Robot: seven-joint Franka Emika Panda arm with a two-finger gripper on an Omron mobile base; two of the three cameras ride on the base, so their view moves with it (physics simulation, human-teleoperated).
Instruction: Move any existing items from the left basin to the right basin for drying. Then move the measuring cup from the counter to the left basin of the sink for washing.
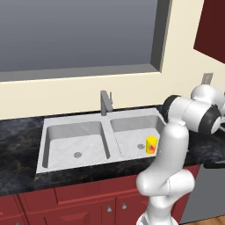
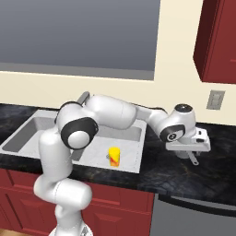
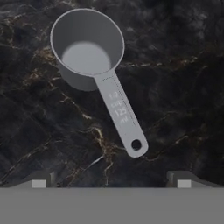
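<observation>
The grey metal measuring cup (image 3: 87, 43) stands upright on the dark marbled counter (image 3: 175, 87), its long flat handle (image 3: 122, 116) pointing toward my fingertips. My gripper (image 3: 111, 181) hovers above it, open, with nothing between the jaws. From the right base view the gripper (image 2: 186, 152) hangs over the counter (image 2: 184, 179) to the right of the sink, and the cup's handle (image 2: 194, 159) pokes out beneath it. The small yellow cup (image 1: 151, 145) with a red-orange mark stands in the right basin (image 1: 132, 132) near its drain. The left basin (image 1: 77, 145) holds nothing.
A grey faucet (image 1: 104, 103) rises behind the sink's divider. A wall outlet (image 2: 215, 99) and a dark red upper cabinet (image 2: 216, 37) sit above the counter on the right. Red base cabinets (image 1: 66, 202) run below the worktop.
</observation>
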